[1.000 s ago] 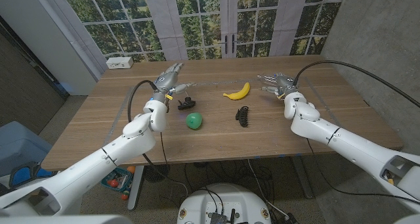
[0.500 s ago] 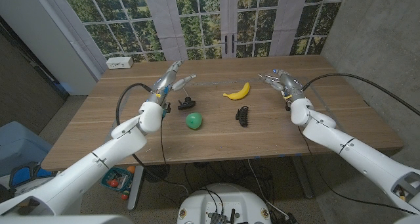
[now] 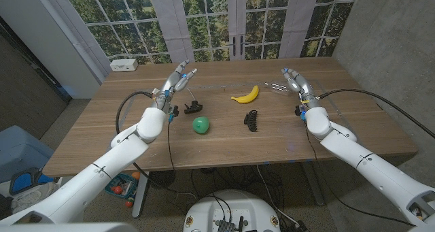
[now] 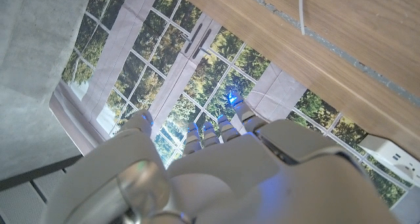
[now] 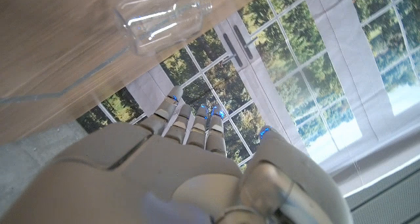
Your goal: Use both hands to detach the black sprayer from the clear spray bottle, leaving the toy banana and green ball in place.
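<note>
Left hand point(image 3: 178, 79) and right hand point(image 3: 294, 80) raised, fingers extended, empty.

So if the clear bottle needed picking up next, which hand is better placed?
Right, likely. The clear bottle lies on the table just beside the open right hand. The left hand is across the table near the black sprayer, with the toy banana in between.
</note>
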Controlling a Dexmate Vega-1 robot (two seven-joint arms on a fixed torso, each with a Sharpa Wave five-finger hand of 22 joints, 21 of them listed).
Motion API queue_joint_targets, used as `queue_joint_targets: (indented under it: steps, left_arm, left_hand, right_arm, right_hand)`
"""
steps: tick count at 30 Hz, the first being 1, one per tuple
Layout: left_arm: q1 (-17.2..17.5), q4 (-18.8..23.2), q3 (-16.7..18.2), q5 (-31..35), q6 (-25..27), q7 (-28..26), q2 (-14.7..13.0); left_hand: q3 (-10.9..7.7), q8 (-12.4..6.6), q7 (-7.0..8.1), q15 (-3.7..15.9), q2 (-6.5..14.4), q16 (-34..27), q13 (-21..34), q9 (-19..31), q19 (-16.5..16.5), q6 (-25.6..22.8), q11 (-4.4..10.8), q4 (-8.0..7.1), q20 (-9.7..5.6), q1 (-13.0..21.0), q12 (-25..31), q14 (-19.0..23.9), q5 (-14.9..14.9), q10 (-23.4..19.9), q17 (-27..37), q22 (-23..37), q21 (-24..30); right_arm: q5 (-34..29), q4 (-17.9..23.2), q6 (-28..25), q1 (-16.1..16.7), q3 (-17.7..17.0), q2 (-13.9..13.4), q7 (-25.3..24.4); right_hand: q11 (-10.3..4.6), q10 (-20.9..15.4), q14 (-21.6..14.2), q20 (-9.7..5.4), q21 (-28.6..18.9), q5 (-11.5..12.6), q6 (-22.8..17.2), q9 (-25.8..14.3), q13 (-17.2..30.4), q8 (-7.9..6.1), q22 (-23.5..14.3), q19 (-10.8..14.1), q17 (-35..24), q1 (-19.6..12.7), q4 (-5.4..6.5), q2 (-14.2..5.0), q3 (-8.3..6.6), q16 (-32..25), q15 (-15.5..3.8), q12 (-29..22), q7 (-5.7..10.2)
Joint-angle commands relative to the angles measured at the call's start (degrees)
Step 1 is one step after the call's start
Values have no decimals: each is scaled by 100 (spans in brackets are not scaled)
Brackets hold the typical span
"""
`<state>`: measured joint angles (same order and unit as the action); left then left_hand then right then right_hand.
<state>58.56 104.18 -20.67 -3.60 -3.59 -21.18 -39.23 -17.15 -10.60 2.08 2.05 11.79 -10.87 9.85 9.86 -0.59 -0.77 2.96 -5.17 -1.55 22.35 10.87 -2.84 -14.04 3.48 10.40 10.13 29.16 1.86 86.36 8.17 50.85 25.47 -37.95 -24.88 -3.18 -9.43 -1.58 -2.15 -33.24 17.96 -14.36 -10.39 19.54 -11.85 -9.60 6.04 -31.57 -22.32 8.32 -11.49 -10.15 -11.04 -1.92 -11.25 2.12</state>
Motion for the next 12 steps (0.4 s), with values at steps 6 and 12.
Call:
queue_joint_targets:
  steps: [6, 12]
  left_arm:
    - [233, -307, 259, -1492, -919, 520, 392]
    - [260, -539, 301, -2030, -1271, 711, 651]
  left_hand:
    - [-692, -19, -81, 72, 87, -25, 11, -8, 172, -177, -79, -298, -76, -80, 38, 104, -192, -127, -16, 0, -29]
    - [-918, -24, -117, 86, 60, -38, 11, -8, 256, -272, -88, -349, -88, -89, 49, 187, -227, -210, -19, -4, -33]
  right_arm:
    - [1733, -746, 2039, 250, -588, 315, 1145]
    - [2822, -1133, 2709, 201, -804, 621, 2062]
  right_hand:
    - [146, -253, -287, -532, 53, -11, -222, -13, -168, 0, 11, 390, 190, 128, 116, -19, -386, -96, -517, -57, -178]
    - [217, -449, -504, -456, 66, -33, -415, -16, -281, -23, 11, 636, 317, 243, 143, 11, -552, -138, -398, -88, -262]
